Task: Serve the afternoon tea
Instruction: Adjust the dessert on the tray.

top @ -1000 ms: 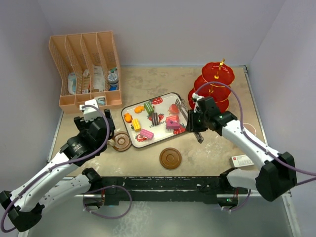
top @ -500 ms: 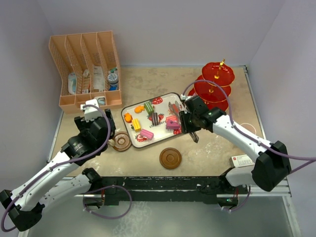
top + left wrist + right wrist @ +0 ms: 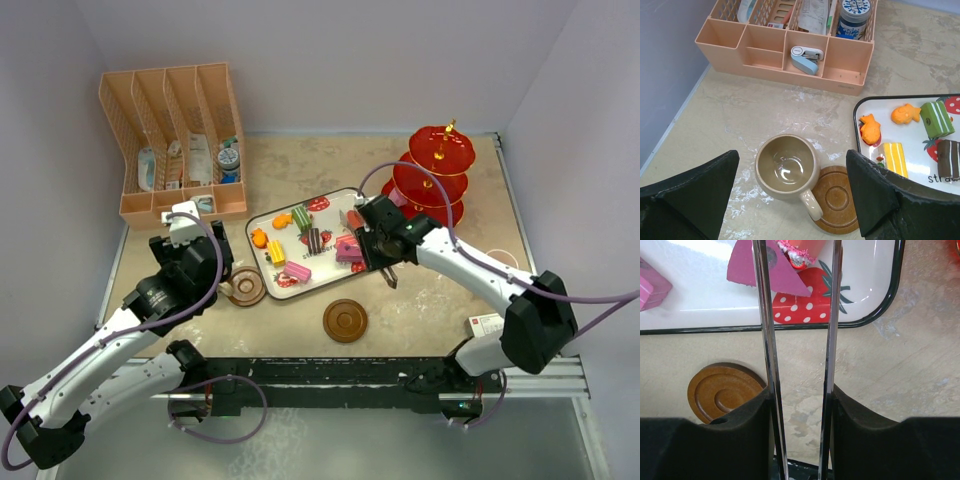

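Note:
A tan mug (image 3: 786,167) stands upright on the table, its handle overlapping a brown saucer (image 3: 838,200). My left gripper (image 3: 792,200) hovers open above them, one finger on either side. My right gripper (image 3: 800,412) is shut on the metal tongs (image 3: 831,340). The tong arms reach over the tray's near right corner, above a pink cake wedge (image 3: 760,272). The white tray (image 3: 262,218) holds several toy cakes. A second brown saucer (image 3: 345,321) lies in front of the tray. The red three-tier stand (image 3: 432,178) stands at the back right.
A peach divided rack (image 3: 175,140) of toiletries stands at the back left, close behind the left arm. A small white box (image 3: 490,325) lies near the right arm's base. Walls close the table in on three sides.
My right arm has moved slightly left with the tongs, still over the tray's right edge. The left arm and the mug have stayed put.

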